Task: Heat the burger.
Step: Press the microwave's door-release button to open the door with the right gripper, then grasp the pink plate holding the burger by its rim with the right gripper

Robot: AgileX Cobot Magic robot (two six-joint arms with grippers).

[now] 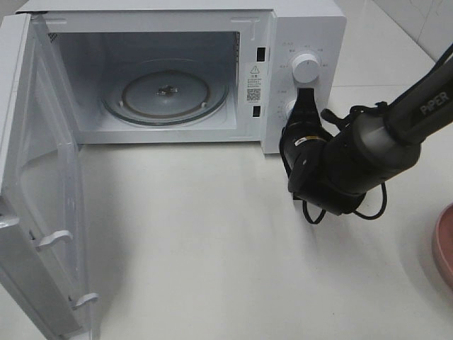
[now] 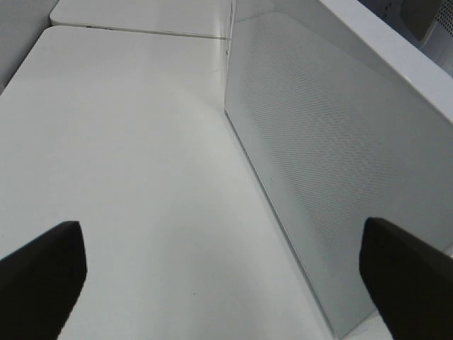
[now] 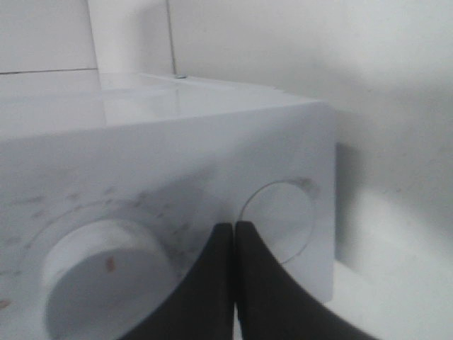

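Observation:
The burger is out of view in every frame. The white microwave stands at the back with its door swung wide open to the left. Its cavity holds only the glass turntable. My right gripper is shut with nothing in it, and its tips are at the control panel by the flat round button below the knob. In the right wrist view the shut fingers sit at the edge of the flat round button. My left gripper is open and empty beside the door's outer face.
A pink plate shows only its rim at the right edge of the white table. The open door stands out over the table's left front. A cable loops under the right arm's wrist.

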